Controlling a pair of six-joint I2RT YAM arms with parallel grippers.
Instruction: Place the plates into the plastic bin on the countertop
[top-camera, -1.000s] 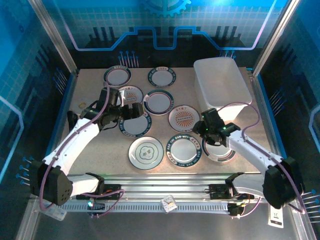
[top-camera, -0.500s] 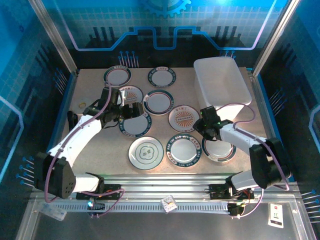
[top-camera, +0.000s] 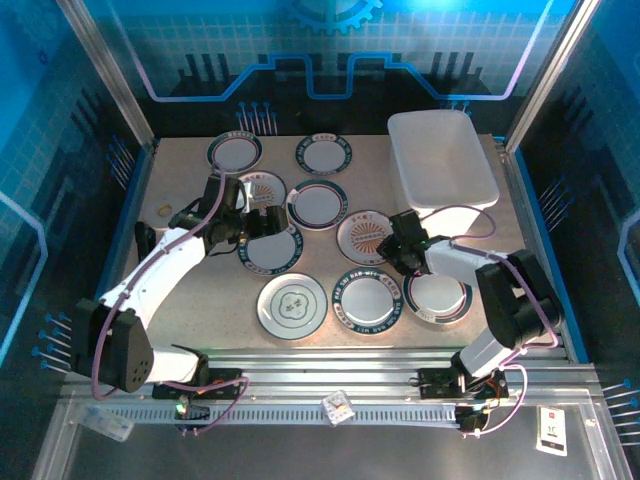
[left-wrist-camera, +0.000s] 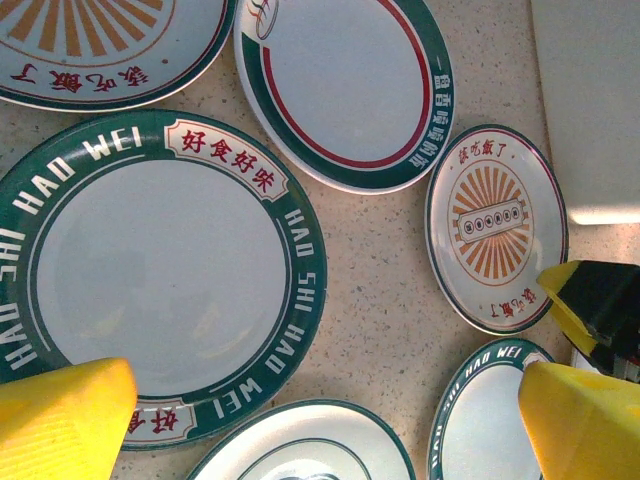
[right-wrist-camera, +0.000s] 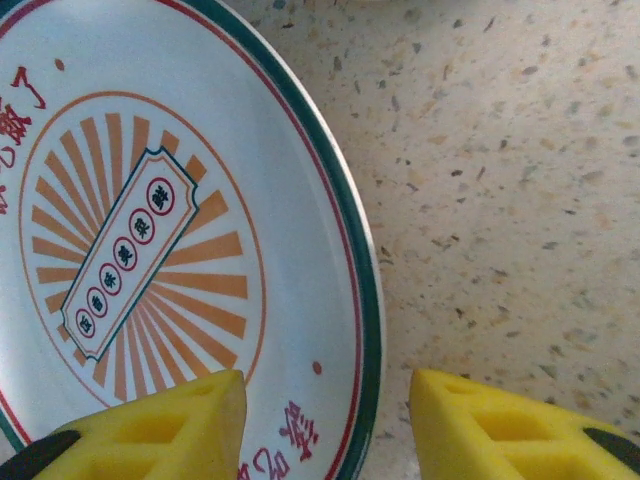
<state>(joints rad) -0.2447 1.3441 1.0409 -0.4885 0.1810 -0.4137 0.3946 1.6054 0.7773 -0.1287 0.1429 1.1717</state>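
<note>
Several round plates lie flat on the beige speckled countertop (top-camera: 180, 280). My right gripper (top-camera: 398, 250) is low at the right edge of an orange sunburst plate (top-camera: 362, 232). In the right wrist view its yellow fingers (right-wrist-camera: 150, 425) straddle that plate's green rim (right-wrist-camera: 365, 300), open, with gaps on both sides. My left gripper (top-camera: 262, 222) hovers wide open over a green-rimmed "HAO SHI HAO WEI" plate (left-wrist-camera: 150, 270), holding nothing. The white plastic bin (top-camera: 443, 160) stands at the back right, nothing visible inside it.
Other plates lie at the back (top-camera: 235, 152) (top-camera: 326, 154), in the middle (top-camera: 318, 203) and along the front (top-camera: 292, 305) (top-camera: 366, 298) (top-camera: 438, 297). A blue frame edges the countertop. Bare surface shows at the front left.
My right gripper has moved down and left from over the front-right plate to the sunburst plate's right edge, its jaws narrowing. The left arm has barely moved.
</note>
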